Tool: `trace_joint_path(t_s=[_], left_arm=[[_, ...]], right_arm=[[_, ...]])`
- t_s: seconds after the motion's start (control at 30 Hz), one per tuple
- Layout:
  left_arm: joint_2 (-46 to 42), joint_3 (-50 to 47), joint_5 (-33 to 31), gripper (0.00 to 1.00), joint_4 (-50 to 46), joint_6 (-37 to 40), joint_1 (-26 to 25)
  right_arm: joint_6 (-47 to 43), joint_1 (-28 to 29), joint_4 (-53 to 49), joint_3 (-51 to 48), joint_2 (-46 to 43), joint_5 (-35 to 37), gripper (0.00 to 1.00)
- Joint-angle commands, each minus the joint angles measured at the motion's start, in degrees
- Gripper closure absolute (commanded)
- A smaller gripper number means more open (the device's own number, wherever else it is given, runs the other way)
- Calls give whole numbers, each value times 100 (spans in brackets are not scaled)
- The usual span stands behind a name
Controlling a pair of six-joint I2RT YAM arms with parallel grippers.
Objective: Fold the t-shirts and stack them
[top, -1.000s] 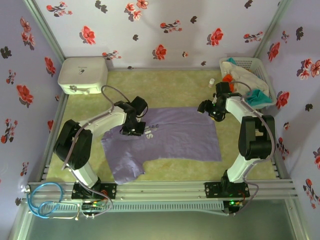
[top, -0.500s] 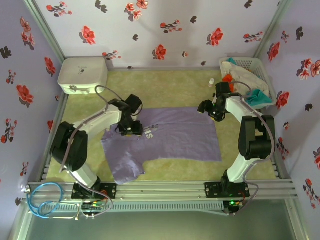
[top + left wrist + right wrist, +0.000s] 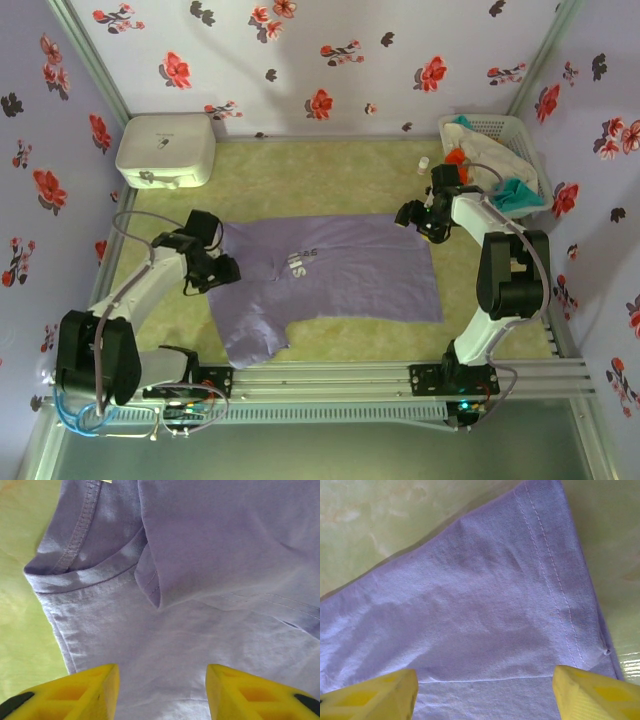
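Barely started for you: lavender t-shirt (image 3: 345,275) spread on the tabletop (image 3: 330,170) with one side folded in, your left pincer (image 3: 226,271) and right pincer (image 3: 412,220) both wide, empty over it, other t-shirts (image 3: 515,193) waiting in far-right basket (image 3: 500,122)

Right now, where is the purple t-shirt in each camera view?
Top external: purple t-shirt spread flat at the centre.
Left wrist: its folded, seamed end, ahead of the left claw.
Right wrist: its stitched hem corner, ahead of the right claw.
Shared: yellow-green mat bordering it.

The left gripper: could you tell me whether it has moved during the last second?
Yes. The left gripper has swung left, off the white chest lettering to the lavender t-shirt's left edge.
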Motion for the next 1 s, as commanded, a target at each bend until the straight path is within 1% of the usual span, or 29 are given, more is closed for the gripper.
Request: trace_joint_path(t_s=[0.0, 0.17, 0.3, 0.5, 0.7, 0.87, 0.97], left_arm=[[37, -157, 57, 51, 552, -43, 37], [270, -405, 53, 51, 1187, 3, 35], [529, -408, -64, 54, 1443, 104, 35], [806, -322, -123, 62, 1720, 196, 37], [912, -285, -156, 84, 1533, 110, 32], [772, -178, -168, 94, 1051, -13, 30], [639, -10, -79, 100, 593, -162, 36]], right_arm=[[-9, -8, -17, -90, 131, -86, 29], [-11, -10, 10, -135, 101, -78, 29], [-21, -8, 1, -124, 97, -68, 29], [-27, -8, -8, -103, 113, -75, 29], [-55, -16, -15, -122, 141, -40, 29], [-51, -21, 9, -132, 198, -80, 30], [-55, -16, 14, -140, 192, -70, 30]])
